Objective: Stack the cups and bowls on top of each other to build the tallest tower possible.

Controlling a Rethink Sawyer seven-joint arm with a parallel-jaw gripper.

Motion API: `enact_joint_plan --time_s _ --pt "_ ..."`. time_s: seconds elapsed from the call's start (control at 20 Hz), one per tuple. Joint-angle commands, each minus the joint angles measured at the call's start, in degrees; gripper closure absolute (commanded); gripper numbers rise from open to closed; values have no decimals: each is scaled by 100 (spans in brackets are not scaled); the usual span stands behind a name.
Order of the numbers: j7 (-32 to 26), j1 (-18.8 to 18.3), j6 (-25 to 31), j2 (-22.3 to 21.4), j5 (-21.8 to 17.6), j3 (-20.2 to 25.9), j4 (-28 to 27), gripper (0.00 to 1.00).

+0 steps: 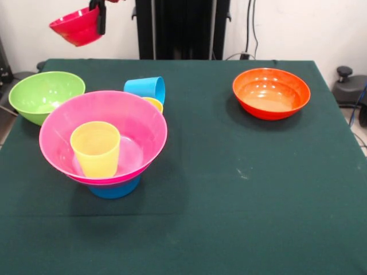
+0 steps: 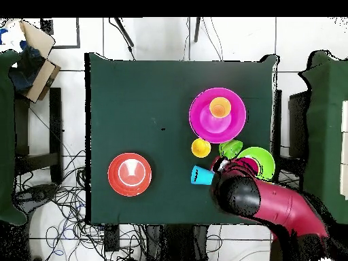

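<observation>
The pink bowl point(image 1: 103, 137) is sitting nearest on the green bench point(image 1: 241, 189), over a blue bowl point(image 1: 114, 189), holding a yellow cup point(image 1: 96, 149) (upright). The orange bowl point(image 1: 271, 93) is lying at two o'clock. Farthest, the gripper point(image 1: 101, 17) is clamping a tilted red bowl point(image 1: 75, 27) aloft.

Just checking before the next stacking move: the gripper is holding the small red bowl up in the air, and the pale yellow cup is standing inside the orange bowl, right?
Not quite. The gripper does hold the small red bowl in the air, but the pale yellow cup stands upright inside the big pink bowl, not the orange bowl, which holds nothing. The front view shows it.
</observation>
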Motion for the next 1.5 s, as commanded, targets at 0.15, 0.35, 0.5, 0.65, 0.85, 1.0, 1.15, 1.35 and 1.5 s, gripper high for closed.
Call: enact_joint_plan --time_s 0.15,0.35,0.5,0.65,0.85,1.0,1.15,1.35,1.5 --pt "409 537 1904 544 230 142 -2110 100" --pt "293 538 2158 813 127 169 -2645 100" --pt "337 575 2206 1024 51 133 -2966 100" --pt "394 592 2023 1291 101 194 -3135 100" --pt "636 691 1674 1806 163 196 -3375 100" --pt "740 706 1471 2106 267 217 -3431 100" --pt "718 739 1522 2241 325 208 -3582 100" --pt "789 874 1753 2258 398 77 -3750 100" --pt "825 982 1895 2276 457 -1 -3902 100"
